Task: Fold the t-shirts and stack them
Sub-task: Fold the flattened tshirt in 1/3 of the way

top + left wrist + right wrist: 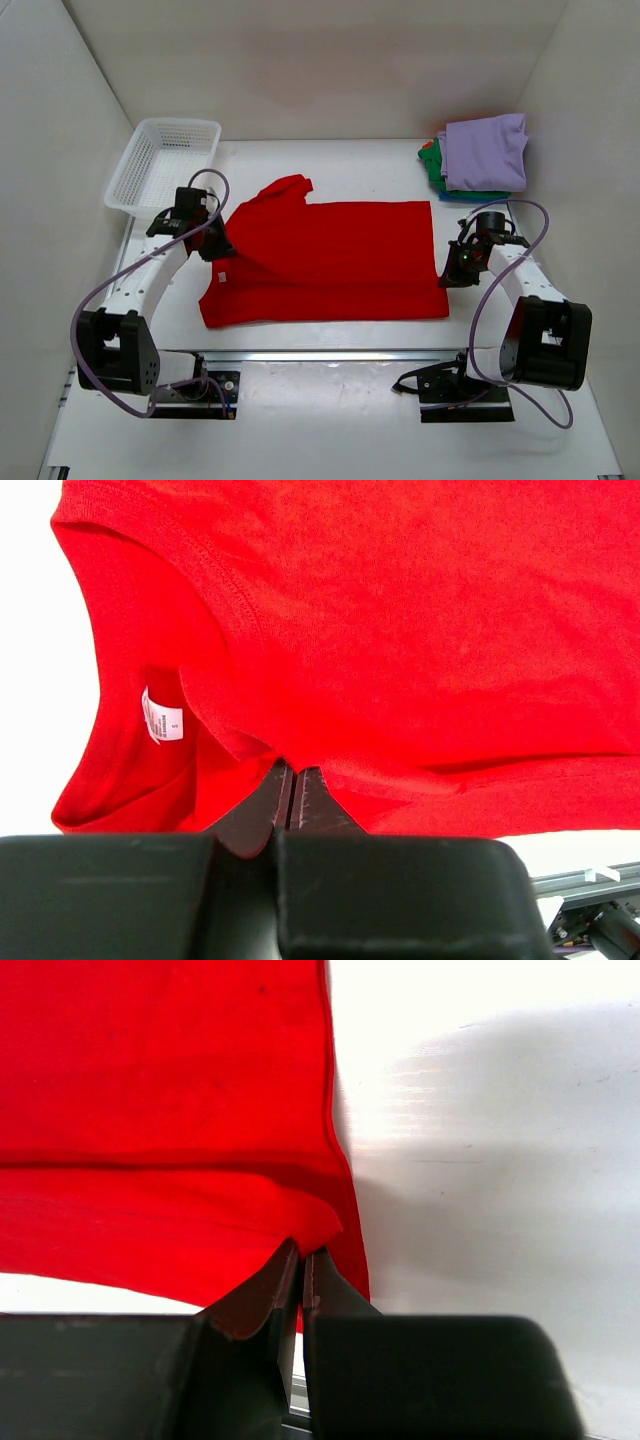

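The red t-shirt [330, 262] lies spread across the middle of the table, folded lengthwise, one sleeve sticking up at the back left. My left gripper [219, 246] is shut on its left edge near the collar; the left wrist view shows the red cloth [400, 630] pinched at the fingertips and the white neck label [161, 718]. My right gripper [451, 270] is shut on the shirt's right edge; the right wrist view shows the red cloth [160, 1140] held between the fingers. A folded stack sits at the back right: lavender shirt [485, 150] on top, green [431, 162] and teal [470, 195] below.
A white mesh basket [163, 163] stands at the back left, close behind the left arm. White walls enclose the table on three sides. A metal rail [330, 354] runs along the near edge in front of the shirt.
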